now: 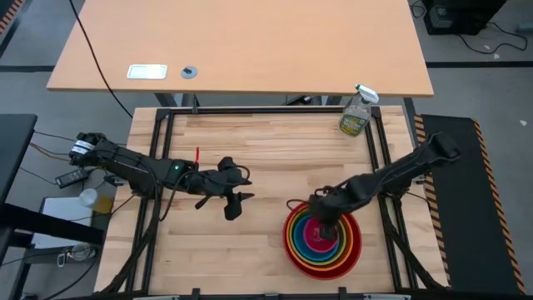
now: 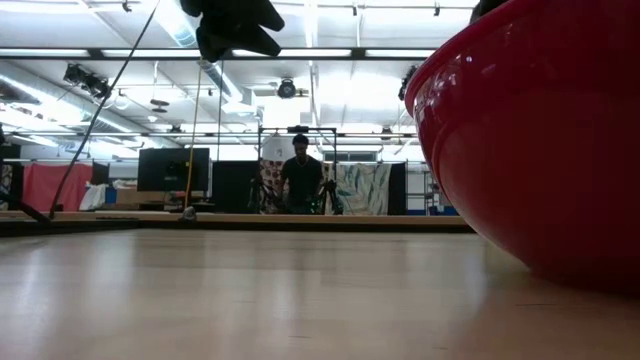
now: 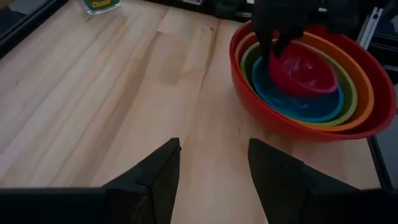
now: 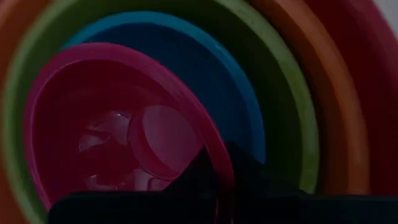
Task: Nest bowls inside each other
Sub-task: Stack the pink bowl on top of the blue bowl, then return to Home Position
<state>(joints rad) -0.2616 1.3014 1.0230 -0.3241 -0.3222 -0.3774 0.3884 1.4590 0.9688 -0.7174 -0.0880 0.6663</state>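
Observation:
A nest of bowls (image 1: 323, 242) stands at the table's near right: red outermost (image 3: 261, 112), then orange, green and blue (image 3: 292, 102). A small pink bowl (image 3: 305, 68) sits tilted inside the blue one, and my right gripper (image 1: 326, 218) is shut on it from above. Whether its base rests on the blue bowl I cannot tell. My left gripper (image 3: 214, 174) hangs open over bare wood at the table's middle (image 1: 237, 200), left of the nest, with nothing between its fingers. The low view shows the red bowl's wall (image 2: 540, 150) on the tabletop. My right gripper pinches the pink bowl's rim (image 4: 214, 152), one finger (image 4: 193, 171) inside the bowl and the other outside its wall. The fingers come steeply from above, pointing down. The bowl hangs tilted within the blue bowl (image 4: 205, 68).
A spray bottle (image 1: 358, 112) stands at the table's far right corner. A second desk (image 1: 241, 42) lies beyond the far edge. A person (image 2: 300, 180) stands far back in the room. Bare wood stretches left of the nest and toward the far edge.

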